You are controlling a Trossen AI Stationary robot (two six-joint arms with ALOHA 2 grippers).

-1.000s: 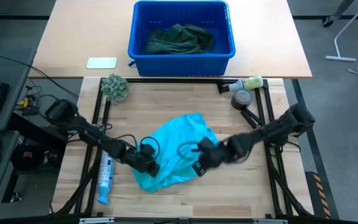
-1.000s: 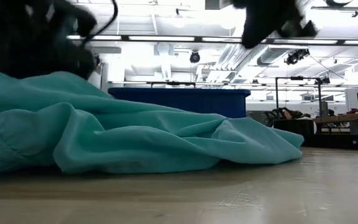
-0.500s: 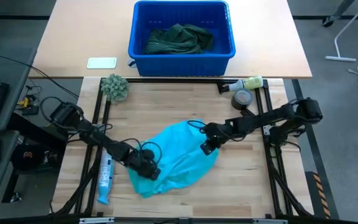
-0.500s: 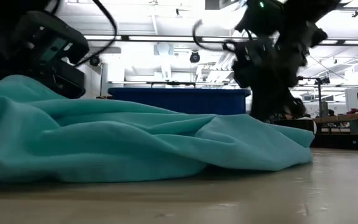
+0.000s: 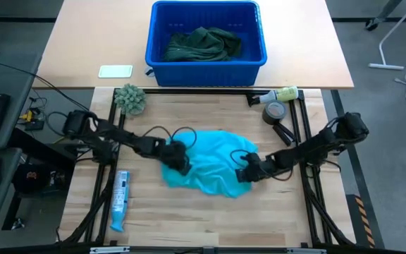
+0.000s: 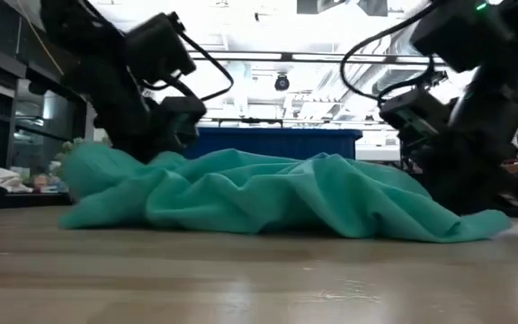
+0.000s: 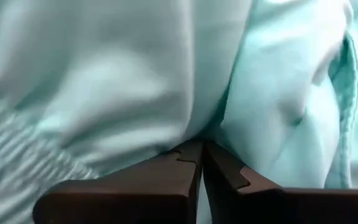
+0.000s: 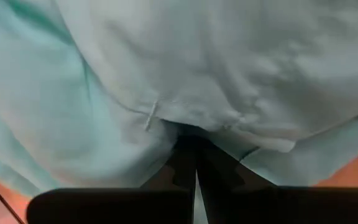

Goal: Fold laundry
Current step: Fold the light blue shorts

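Observation:
The turquoise laundry [image 5: 210, 166] lies crumpled in a low heap on the wooden table, also seen in the low view [image 6: 277, 193]. My left gripper [image 5: 178, 159] is shut on the cloth's left end. My right gripper [image 5: 249, 170] is shut on its right near end. Both arms slant down to it from their own sides [image 6: 165, 135] [image 6: 443, 166]. More laundry, dark green [image 5: 203, 44], lies in the blue bin [image 5: 157, 58] at the back. My left gripper pinches a bunched fold of the turquoise cloth [image 7: 194, 127] between its two shut fingers, slanting down from the table's left. One layer or several, I cannot tell. The cloth rests slack on the table. My right gripper pinches the cloth at a stitched hem edge [image 8: 188, 123] between its two shut fingers, slanting down from the table's right. The cloth around the hold lies slack on the table, with bare wood showing beside it.
A fuzzy grey-green ball [image 5: 130, 99] sits at the far left of the wooden top. A bottle [image 5: 280, 94] and a tape roll [image 5: 275, 111] are at the far right. A blue tube [image 5: 119, 201] lies along the left rail. Bare wood lies along the near edge.
My left gripper has dragged the cloth's near-left end toward the far edge and the right. My right gripper has come down and gone toward the right edge with the cloth's right end. The cloth has left the near-left area and now lies as a low heap across the middle.

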